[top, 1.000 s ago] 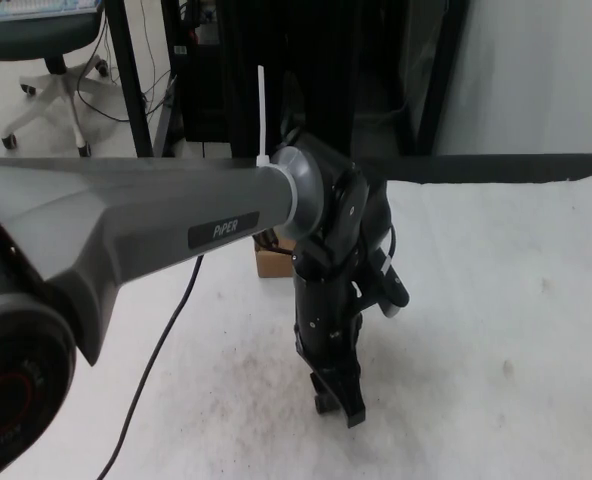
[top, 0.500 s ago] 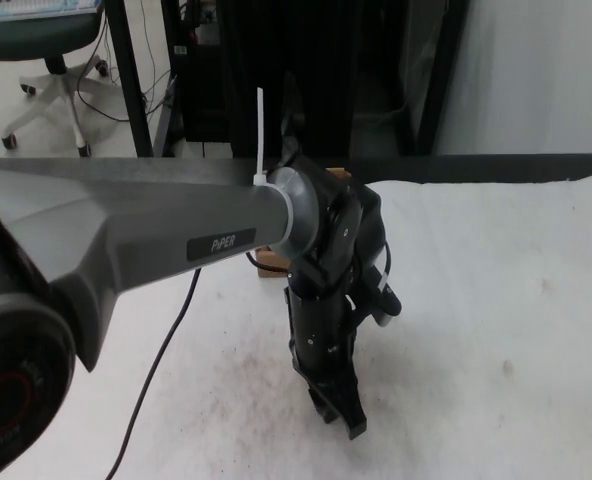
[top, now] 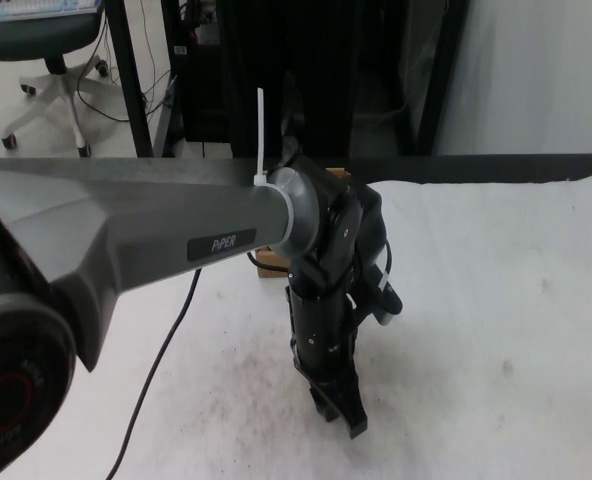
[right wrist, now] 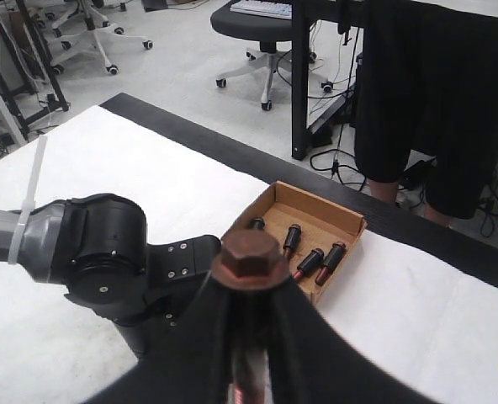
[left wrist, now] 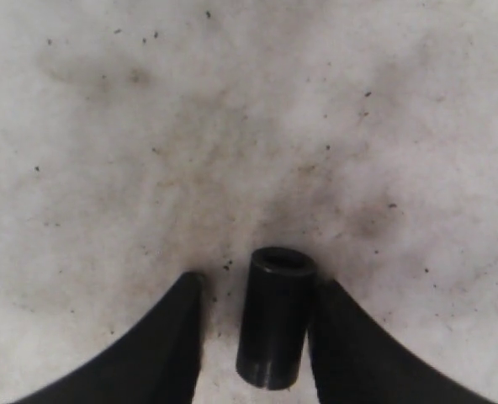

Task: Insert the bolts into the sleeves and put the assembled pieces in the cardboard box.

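- Presently the left hand (left wrist: 259,286) is held low over the stained white table (left wrist: 232,126), its fingers spread to either side of a black sleeve (left wrist: 276,328).
- One finger is seen touching the sleeve's side, while a narrow gap is left between the sleeve and the other finger (left wrist: 169,345), so the sleeve is not clamped.
- The sleeve's open end is turned up toward the wrist.
- From the high view, the left arm (top: 126,220) is seen stretched across the table, its hand pointed down.
- The right hand (right wrist: 251,290) is closed on a bolt (right wrist: 251,259), whose hexagonal head is shown just past the fingertips.
- The box (right wrist: 319,206) is set on the table near its dark edge, just beyond the left arm.
- Four pieces (right wrist: 292,237) are laid side by side in the box.
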You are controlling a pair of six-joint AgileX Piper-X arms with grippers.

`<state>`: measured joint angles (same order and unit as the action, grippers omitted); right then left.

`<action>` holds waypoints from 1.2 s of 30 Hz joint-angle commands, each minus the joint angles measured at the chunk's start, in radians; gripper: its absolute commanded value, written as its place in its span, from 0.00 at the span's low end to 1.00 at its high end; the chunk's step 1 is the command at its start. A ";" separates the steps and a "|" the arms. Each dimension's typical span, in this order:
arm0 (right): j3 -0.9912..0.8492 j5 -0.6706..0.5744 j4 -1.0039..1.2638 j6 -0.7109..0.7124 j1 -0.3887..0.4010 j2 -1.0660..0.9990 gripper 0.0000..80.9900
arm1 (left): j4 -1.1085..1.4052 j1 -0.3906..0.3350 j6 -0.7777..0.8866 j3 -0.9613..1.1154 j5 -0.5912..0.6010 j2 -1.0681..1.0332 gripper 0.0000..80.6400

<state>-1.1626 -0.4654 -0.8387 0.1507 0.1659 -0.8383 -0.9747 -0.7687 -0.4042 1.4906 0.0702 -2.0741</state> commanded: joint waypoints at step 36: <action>-0.003 0.083 0.151 -0.135 -0.113 0.008 0.01 | 0.060 -0.017 0.212 -0.005 0.231 0.455 0.00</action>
<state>-1.1613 -0.3409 -0.7449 0.0604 0.0708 -0.8383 -0.9508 -0.7824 -0.2199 1.4787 0.2899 -1.7198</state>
